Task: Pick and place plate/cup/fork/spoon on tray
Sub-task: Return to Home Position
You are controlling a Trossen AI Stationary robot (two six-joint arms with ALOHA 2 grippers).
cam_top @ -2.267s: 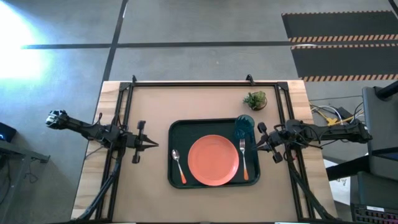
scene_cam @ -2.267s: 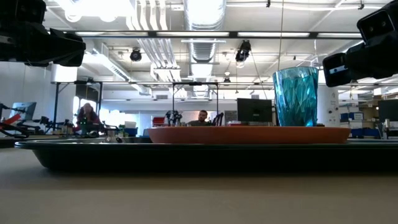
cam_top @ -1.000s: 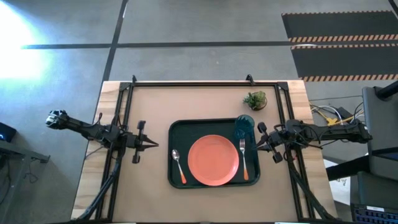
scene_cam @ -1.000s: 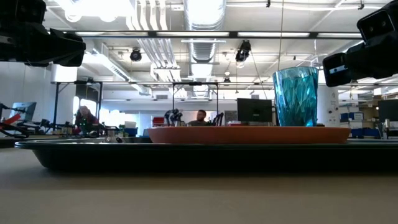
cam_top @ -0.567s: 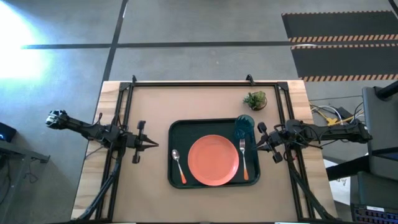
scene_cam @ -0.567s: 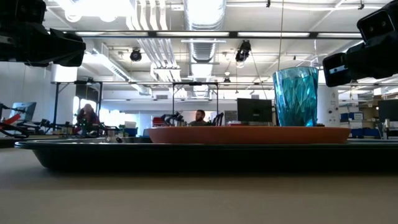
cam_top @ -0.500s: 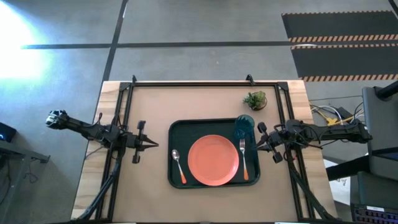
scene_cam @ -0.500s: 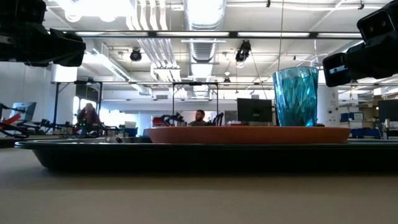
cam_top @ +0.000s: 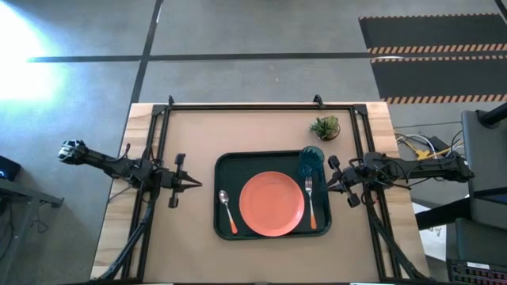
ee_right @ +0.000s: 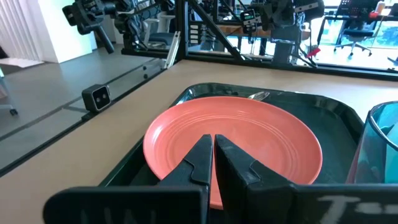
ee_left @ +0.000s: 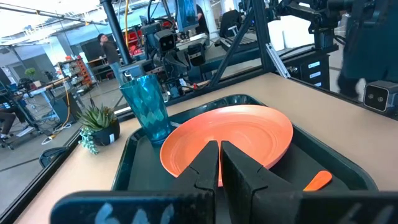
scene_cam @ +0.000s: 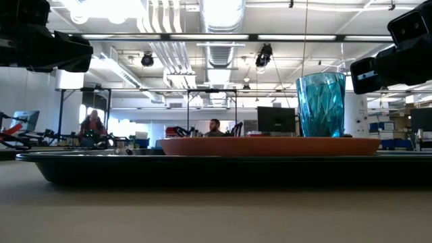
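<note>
Left tool (cam_top: pixel 196 184) closed, right tool (cam_top: pixel 327 185) closed, both empty

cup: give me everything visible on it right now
The cup is a small translucent teal-blue tumbler, plastic by its look, with faceted walls that flare slightly toward the open rim. It stands upright and looks empty, in the far right corner of the dark green tray, beside the orange plate and just beyond the fork's tines. Neither hand touches it.

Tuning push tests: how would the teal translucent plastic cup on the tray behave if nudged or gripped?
The teal translucent plastic cup stands upright, taller than wide, so a high nudge would probably tip it. Once down, its round body would likely roll. It looks thin-walled and light, with faceted sides that may help grip. It stands in a corner of the dark green rectangular tray.
</note>
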